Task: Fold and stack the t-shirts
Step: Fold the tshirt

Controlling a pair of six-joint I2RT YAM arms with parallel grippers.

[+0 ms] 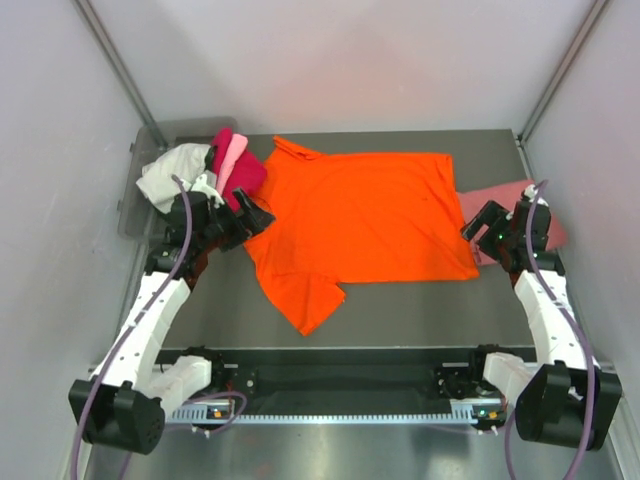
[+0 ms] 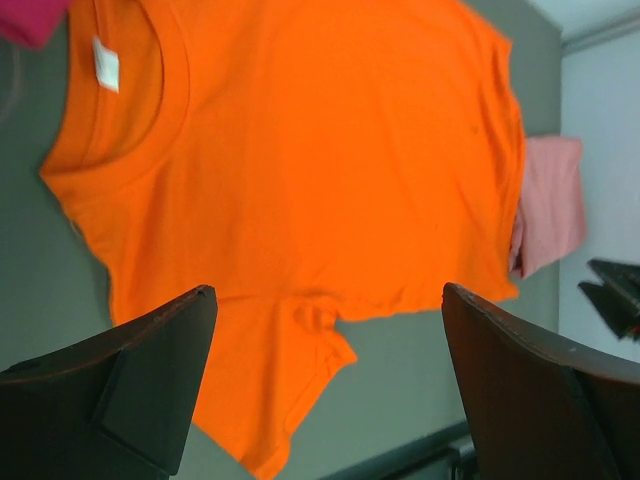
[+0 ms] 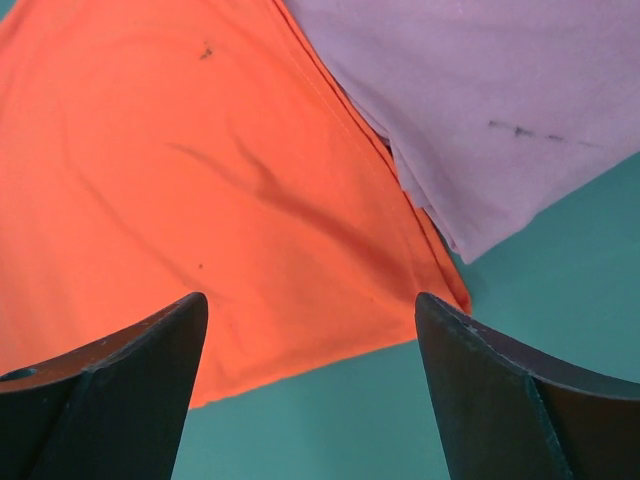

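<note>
Orange t-shirt (image 1: 365, 215) lies flat mid-table (image 1: 400, 310), an arm waiting at each end.
Left gripper (image 1: 258, 218) hangs by the collar-side shoulder, jaws spread wide, holding nothing. Right gripper (image 1: 478, 225) sits over the near hem corner, jaws apart too, nothing pinched yet. For a clean fold, each should bite only the orange edge. The right must miss the salmon-pink shirt (image 1: 505, 198) lying against that hem, then both lift together, evenly.
</note>
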